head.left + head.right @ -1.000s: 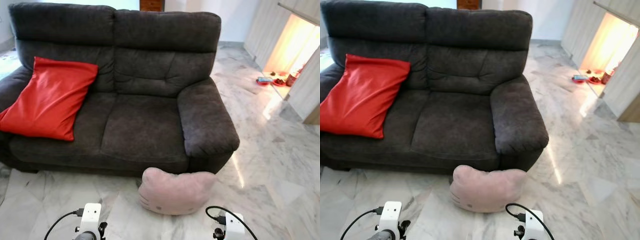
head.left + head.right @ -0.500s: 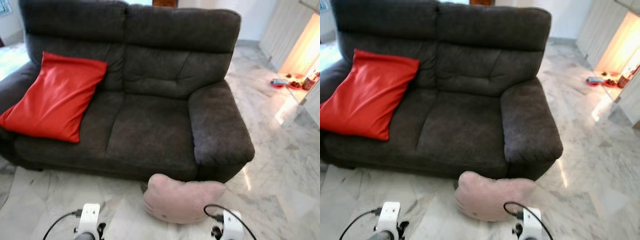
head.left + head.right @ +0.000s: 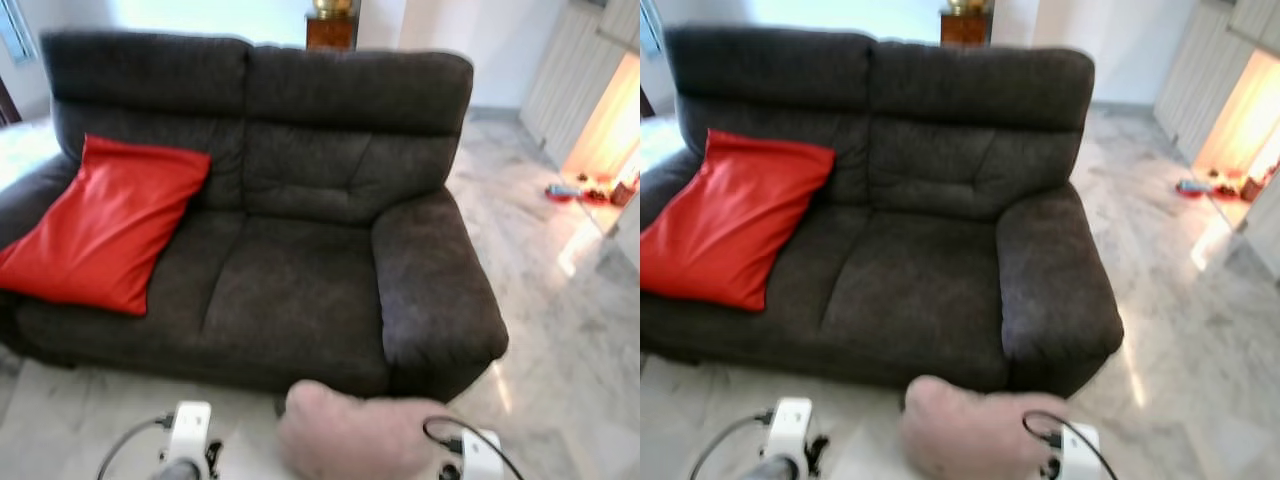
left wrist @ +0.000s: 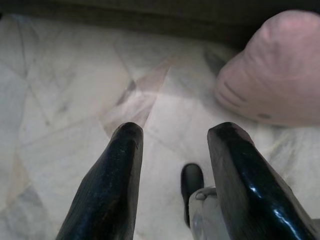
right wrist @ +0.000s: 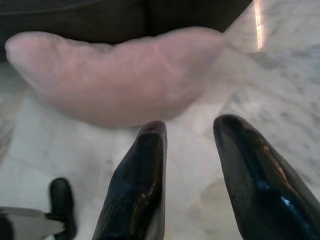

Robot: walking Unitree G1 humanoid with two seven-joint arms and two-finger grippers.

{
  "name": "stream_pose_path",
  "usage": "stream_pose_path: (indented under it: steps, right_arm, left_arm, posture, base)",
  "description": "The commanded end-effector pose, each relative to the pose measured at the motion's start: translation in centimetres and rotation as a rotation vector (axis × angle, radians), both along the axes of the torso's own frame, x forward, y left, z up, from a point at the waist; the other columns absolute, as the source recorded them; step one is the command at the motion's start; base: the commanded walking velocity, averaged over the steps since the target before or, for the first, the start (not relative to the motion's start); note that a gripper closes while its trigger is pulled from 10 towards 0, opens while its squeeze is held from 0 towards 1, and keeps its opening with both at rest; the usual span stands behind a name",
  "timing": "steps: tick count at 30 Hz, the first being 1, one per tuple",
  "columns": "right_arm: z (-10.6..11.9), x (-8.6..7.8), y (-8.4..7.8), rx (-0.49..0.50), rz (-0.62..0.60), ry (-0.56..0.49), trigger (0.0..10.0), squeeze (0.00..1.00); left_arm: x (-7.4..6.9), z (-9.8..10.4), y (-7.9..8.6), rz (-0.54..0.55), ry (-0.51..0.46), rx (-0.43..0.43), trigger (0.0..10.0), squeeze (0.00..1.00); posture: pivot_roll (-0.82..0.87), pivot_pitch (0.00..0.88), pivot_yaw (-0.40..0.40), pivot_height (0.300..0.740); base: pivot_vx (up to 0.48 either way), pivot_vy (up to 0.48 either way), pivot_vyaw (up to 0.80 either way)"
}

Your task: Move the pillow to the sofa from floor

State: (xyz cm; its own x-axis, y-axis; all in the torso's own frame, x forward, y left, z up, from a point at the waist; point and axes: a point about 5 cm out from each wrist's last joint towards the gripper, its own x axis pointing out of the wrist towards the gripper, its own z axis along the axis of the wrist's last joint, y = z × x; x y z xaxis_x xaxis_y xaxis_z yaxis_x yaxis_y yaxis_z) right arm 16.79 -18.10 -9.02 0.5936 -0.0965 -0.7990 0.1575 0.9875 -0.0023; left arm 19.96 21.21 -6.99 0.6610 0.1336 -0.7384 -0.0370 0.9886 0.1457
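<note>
A pink cat-face pillow [image 3: 345,432] lies on the marble floor just in front of the dark grey sofa [image 3: 290,270], below its right armrest. Both arms hang low at the bottom edge of the eye views. My left gripper [image 4: 175,132] is open above bare floor, with the pillow [image 4: 275,75] off to one side of its fingers. My right gripper [image 5: 192,127] is open too, its fingertips a short way from the pillow [image 5: 120,75] and not touching it.
A red cushion [image 3: 105,225] leans on the sofa's left seat; the right seat [image 3: 295,290] is bare. Marble floor [image 3: 570,330] stretches to the right toward a lit doorway with small red items [image 3: 590,190]. A wooden cabinet [image 3: 332,30] stands behind the sofa.
The whole picture has shifted down and blurred, so the camera has moved; sofa and pillow sit lower in the frame and the pillow is closer to the bottom edge.
</note>
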Motion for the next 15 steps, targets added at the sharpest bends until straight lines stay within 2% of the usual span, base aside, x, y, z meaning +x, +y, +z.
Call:
stream_pose_path:
  steps: [1, 15]
  right_arm:
    - [0.15, 0.12, -0.82, -0.020, -0.011, -0.004, 10.0, 0.00]
    - [0.14, 0.09, -0.86, -0.021, -0.009, -0.002, 10.0, 0.00]
  left_arm:
    - [0.06, -0.08, -0.57, -0.004, 0.001, -0.014, 10.0, 0.00]
    - [0.07, -0.11, -0.71, -0.008, 0.002, -0.018, 10.0, 0.00]
  posture:
    - [0.00, 0.000, -0.073, 0.740]
    - [0.00, 0.000, -0.073, 0.740]
  base:
    - [0.289, 0.000, 0.00]
    - [0.289, 0.000, 0.00]
